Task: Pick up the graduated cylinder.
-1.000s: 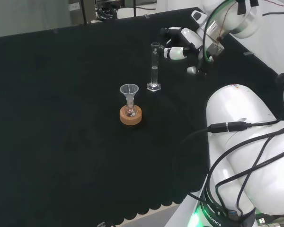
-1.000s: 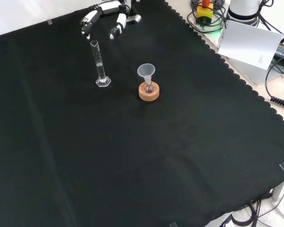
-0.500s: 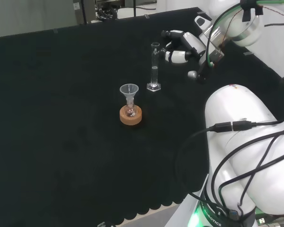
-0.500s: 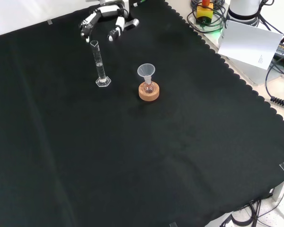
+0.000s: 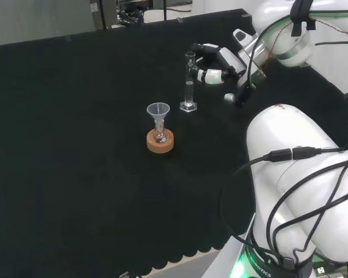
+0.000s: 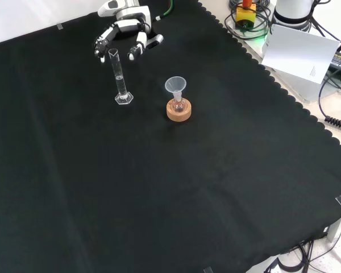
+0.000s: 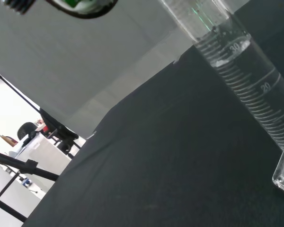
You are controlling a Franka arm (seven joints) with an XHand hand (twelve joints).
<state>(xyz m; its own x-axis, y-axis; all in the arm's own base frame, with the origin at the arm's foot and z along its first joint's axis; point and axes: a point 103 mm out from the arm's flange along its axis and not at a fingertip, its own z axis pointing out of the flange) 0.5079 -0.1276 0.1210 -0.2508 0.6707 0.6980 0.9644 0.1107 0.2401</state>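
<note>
Here your black-and-white robot hand (image 6: 125, 35), fingers spread and grasping nothing, flanks the top of the tall clear glass graduated cylinder (image 6: 119, 77). It stands upright on the black cloth (image 6: 176, 187), so you can likely close sideways.

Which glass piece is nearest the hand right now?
The tall graduated cylinder, standing right by the hand; the funnel-topped flask on its cork ring stands farther off.

Even overhead room light, black cloth (image 6: 159, 187) matte, shadows faint. Wrist view: graduated cylinder (image 7: 246, 71) sharp with small glints, upper-left hand part blurred, left background overexposed.
</note>
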